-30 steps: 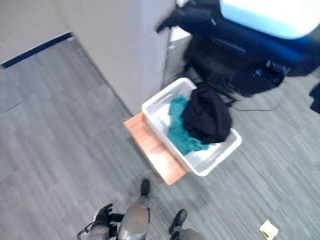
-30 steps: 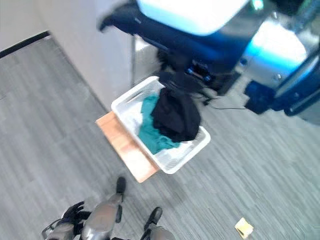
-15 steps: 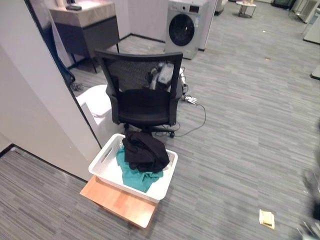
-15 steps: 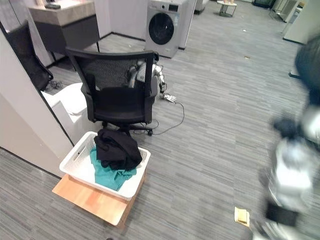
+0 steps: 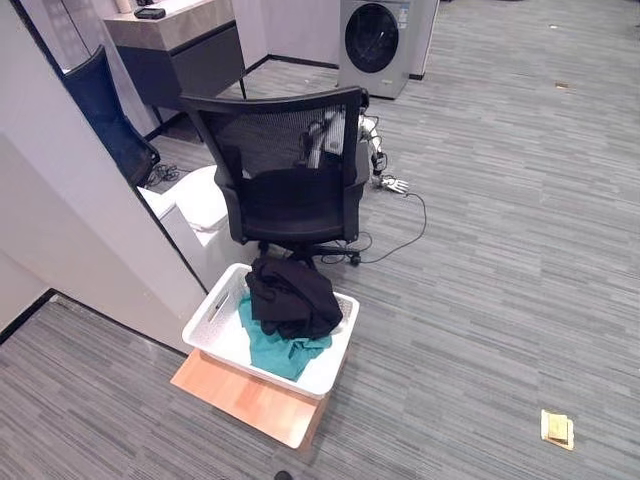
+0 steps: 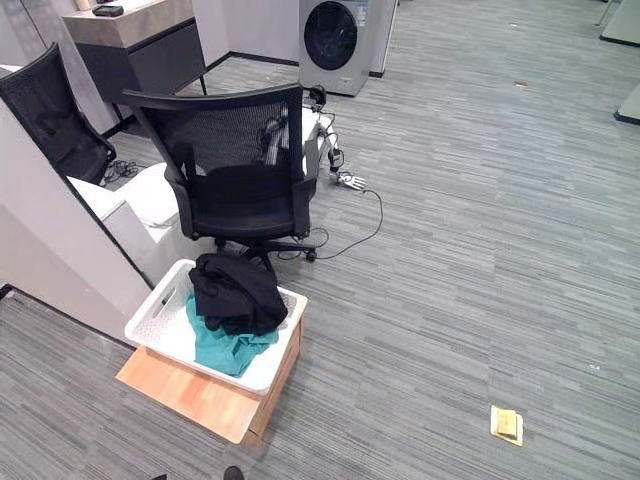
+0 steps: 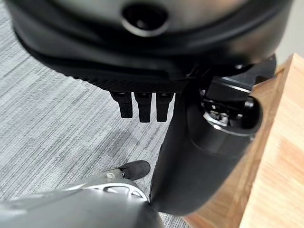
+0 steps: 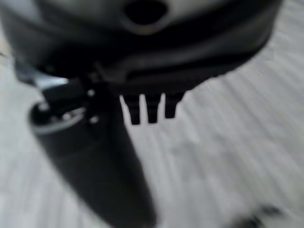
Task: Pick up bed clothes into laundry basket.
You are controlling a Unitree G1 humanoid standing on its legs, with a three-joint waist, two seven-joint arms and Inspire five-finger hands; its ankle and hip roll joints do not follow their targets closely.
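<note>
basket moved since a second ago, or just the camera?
No. The white laundry basket sits on the wooden platform beside the grey wall as before; the whole view shifted.

Grey plank floor (image 5: 520,260), pale wall (image 5: 70,230).
A black mesh office chair (image 5: 285,180), a washing machine (image 5: 378,40) and what looks like a dark cabinet (image 5: 180,55) behind.

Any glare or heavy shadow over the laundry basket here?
Left eye view: laundry basket evenly lit, no glare; the black garment reads as one dark mass. Right eye view: the office chair casts only a soft shadow on the floor. Left wrist view: the left hand is dark against pale floor.
</note>
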